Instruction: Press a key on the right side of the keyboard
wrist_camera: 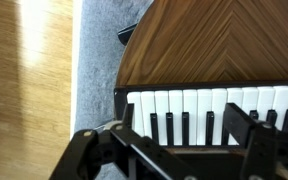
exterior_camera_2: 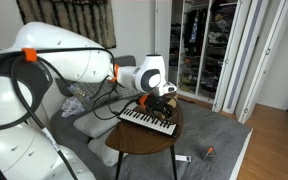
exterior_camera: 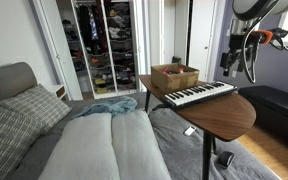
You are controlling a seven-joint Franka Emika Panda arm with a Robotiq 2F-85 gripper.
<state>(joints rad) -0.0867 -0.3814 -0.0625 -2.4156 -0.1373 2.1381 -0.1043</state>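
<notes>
The keyboard point(exterior_camera: 199, 95) is slim, with white and black keys and a dark body. It lies on a round wooden table point(exterior_camera: 229, 118) and also shows in an exterior view point(exterior_camera_2: 147, 120). My gripper point(exterior_camera: 247, 68) hangs a little above the keyboard's end that is farthest from the box. In the wrist view the keyboard's end keys point(wrist_camera: 189, 105) lie right below, and the gripper point(wrist_camera: 189, 135) has its two fingers spread wide over them. It holds nothing. No finger touches a key.
A brown open-topped box point(exterior_camera: 174, 76) stands on the table behind the keyboard. A grey sofa point(exterior_camera: 94, 140) lies beside the table. A dark bench point(exterior_camera: 279, 105) stands past the gripper. Grey carpet point(wrist_camera: 99, 50) and a small dark object point(wrist_camera: 127, 35) lie below the table edge.
</notes>
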